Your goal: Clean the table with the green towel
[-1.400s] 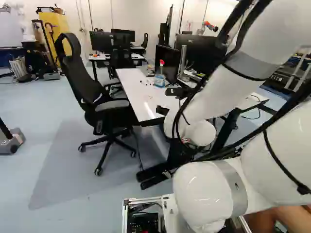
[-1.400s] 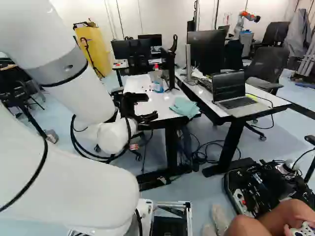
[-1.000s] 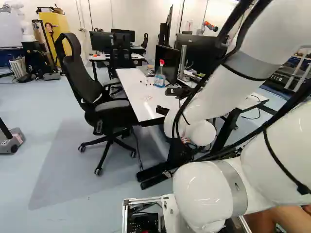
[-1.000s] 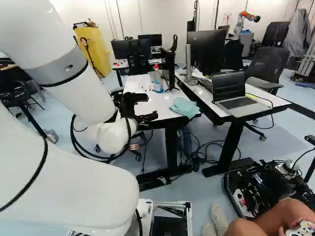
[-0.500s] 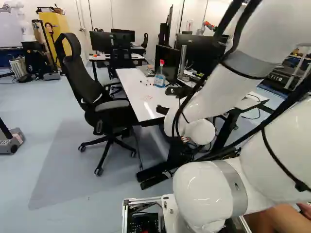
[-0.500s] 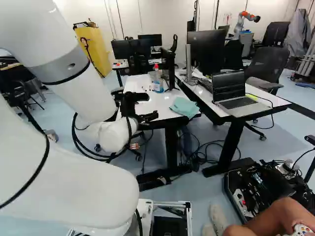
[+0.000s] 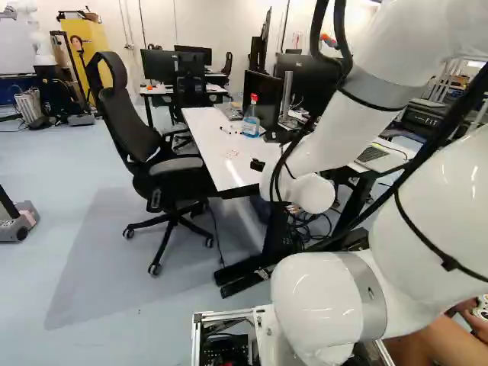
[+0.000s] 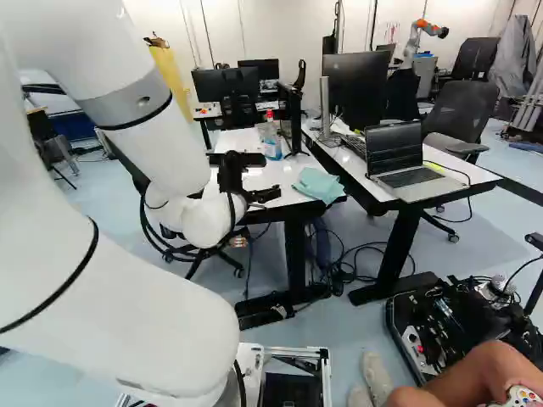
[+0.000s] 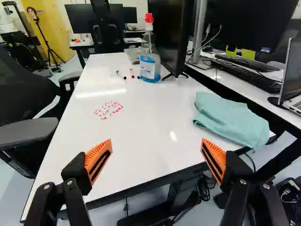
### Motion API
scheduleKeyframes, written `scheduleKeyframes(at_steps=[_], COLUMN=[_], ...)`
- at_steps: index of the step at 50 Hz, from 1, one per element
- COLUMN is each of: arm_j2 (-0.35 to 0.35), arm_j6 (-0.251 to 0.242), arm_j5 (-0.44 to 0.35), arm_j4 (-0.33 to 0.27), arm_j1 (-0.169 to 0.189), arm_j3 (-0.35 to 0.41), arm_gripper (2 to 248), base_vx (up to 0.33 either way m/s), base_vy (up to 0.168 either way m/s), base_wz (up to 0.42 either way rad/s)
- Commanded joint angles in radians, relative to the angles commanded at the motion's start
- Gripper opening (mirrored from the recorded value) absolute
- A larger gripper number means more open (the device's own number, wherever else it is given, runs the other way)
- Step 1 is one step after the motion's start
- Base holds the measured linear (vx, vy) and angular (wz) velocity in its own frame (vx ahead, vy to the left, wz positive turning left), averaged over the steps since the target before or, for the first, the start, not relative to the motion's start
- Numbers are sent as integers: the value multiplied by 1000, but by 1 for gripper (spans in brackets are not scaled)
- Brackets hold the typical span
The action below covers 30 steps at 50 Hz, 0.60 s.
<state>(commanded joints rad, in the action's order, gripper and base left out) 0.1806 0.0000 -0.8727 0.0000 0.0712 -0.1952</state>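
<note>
While the claw (image 9: pixel 156 147) stood wide open and empty, the towel (image 9: pixel 230 117) lay rumpled at the near corner of the table (image 9: pixel 146 136).
Orange pads (image 9: pixel 92 157) faced each other with nothing between them; the towel was ahead and off to one side, outside their gap. It sat close to the edge, so a sideways nudge from one finger could have pushed it off. Farther out came red scribbles (image 9: pixel 108 109), pens (image 9: pixel 121 74) and a bottle (image 9: pixel 150 70), which a long wiping stroke might have toppled.

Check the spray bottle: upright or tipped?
Upright: the spray bottle stands on its base on the table, red spray head on top, blue liquid at the bottom.
</note>
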Motion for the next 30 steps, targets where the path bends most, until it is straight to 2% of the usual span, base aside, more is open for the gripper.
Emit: scheduleKeyframes(at_steps=[10,30], arm_j2=[-12,-101], arm_j6=[0,0], arm_j5=[0,4], arm_j4=[0,0], arm_j1=[31,93], arm_j3=[-37,-120], arm_gripper=[247,247], base_vx=[0,0], base_vy=[0,0], base_wz=[0,0])
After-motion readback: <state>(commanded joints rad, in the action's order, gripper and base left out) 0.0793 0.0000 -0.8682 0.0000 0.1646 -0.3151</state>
